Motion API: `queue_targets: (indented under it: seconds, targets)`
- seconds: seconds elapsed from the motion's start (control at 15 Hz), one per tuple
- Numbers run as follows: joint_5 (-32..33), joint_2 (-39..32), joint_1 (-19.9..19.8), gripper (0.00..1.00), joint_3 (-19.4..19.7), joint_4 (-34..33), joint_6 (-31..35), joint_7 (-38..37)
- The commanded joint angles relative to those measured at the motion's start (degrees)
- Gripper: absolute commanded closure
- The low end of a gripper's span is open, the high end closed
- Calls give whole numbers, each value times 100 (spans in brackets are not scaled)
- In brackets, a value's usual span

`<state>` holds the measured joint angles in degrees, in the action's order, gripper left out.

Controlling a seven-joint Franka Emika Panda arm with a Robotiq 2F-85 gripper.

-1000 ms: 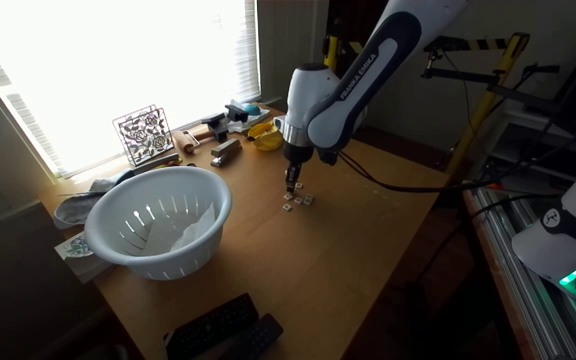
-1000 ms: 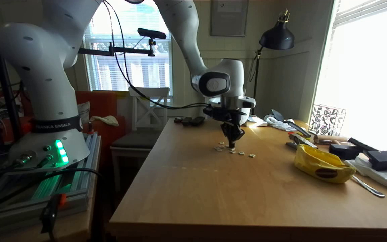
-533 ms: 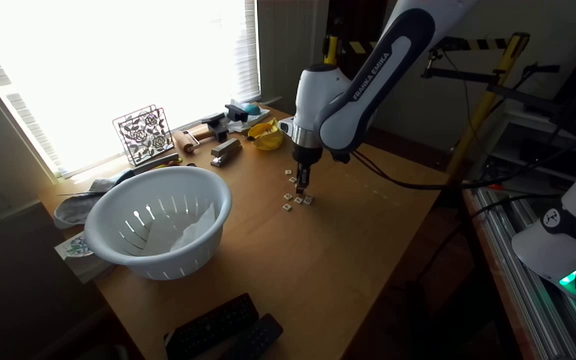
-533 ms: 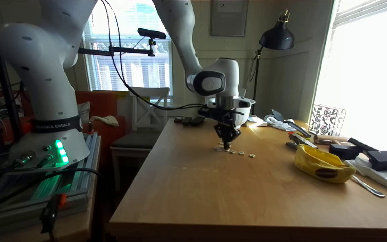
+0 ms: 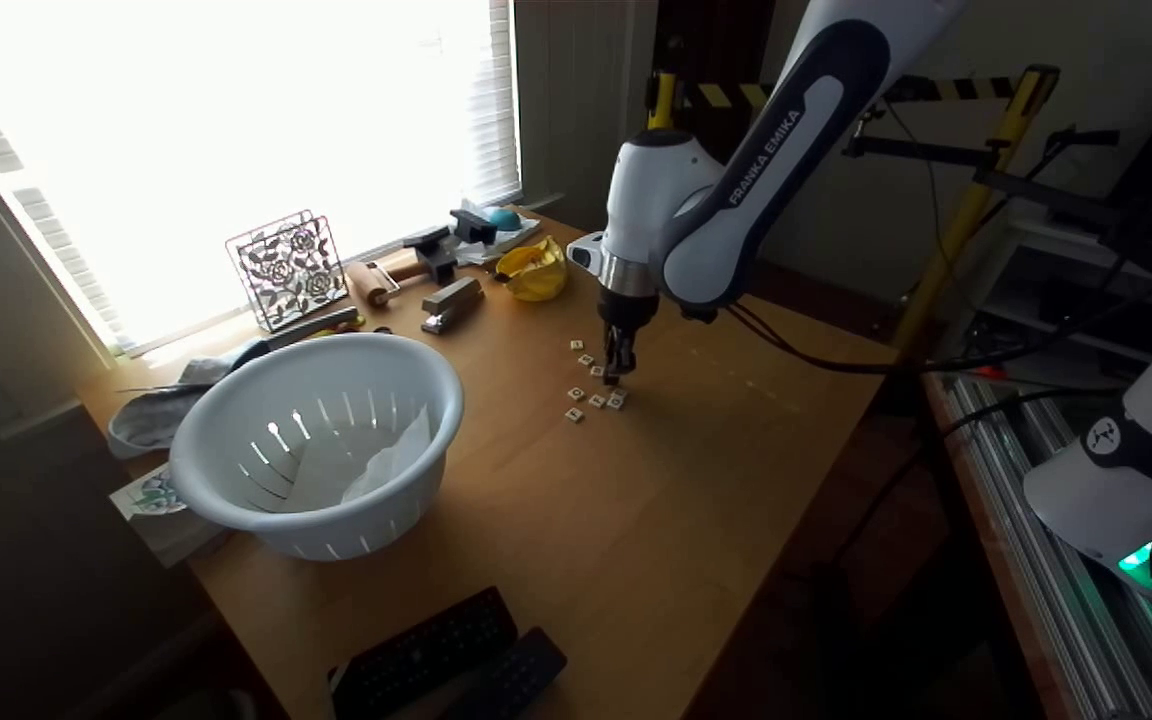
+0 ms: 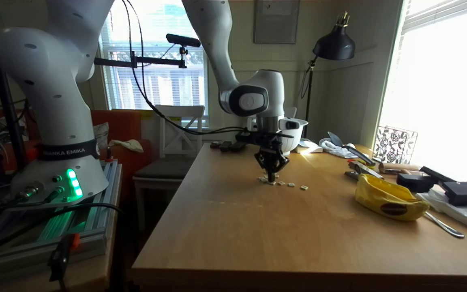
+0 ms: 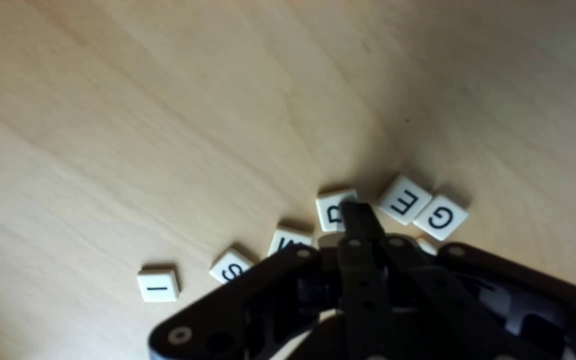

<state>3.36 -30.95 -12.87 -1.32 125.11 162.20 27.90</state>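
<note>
My gripper (image 7: pixel 359 207) points down at the table with its jaws together and nothing visible between them. Its tip overlaps a white letter tile (image 7: pixel 327 212) in the wrist view, hiding part of the letter; whether they touch I cannot tell. Right of the tip lie the E tile (image 7: pixel 404 199) and the G tile (image 7: pixel 440 217), side by side. On the left are a partly covered tile (image 7: pixel 288 239), the S tile (image 7: pixel 229 266) and, further off, the I tile (image 7: pixel 158 286). In both exterior views the gripper (image 5: pixel 613 380) (image 6: pixel 271 181) stands low among the small scattered tiles.
A white colander (image 5: pixel 316 350) with paper inside stands on the wooden table. Dark remotes (image 5: pixel 426 650) lie near its edge. Along the window side are a stapler (image 5: pixel 452 303), a yellow pouch (image 6: pixel 389 198), a rolling pin (image 5: pixel 373 284) and a metal rose-pattern holder (image 5: pixel 291 272).
The shut gripper has moved a short way across the tiles, toward the robot base, staying low. Tiles it hid before now show beside it. The tiles themselves appear unmoved.
</note>
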Motion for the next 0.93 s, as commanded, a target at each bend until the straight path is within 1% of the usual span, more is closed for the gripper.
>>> queue_targets:
  seconds: [0.0, 0.53, 0.87]
  targets:
    - [399, -12, -84, 100, 18, 275, 104, 220]
    - [751, 88, -130, 100, 31, 456, 135, 610]
    - [913, 136, -90, 100, 132, 538, 166, 822]
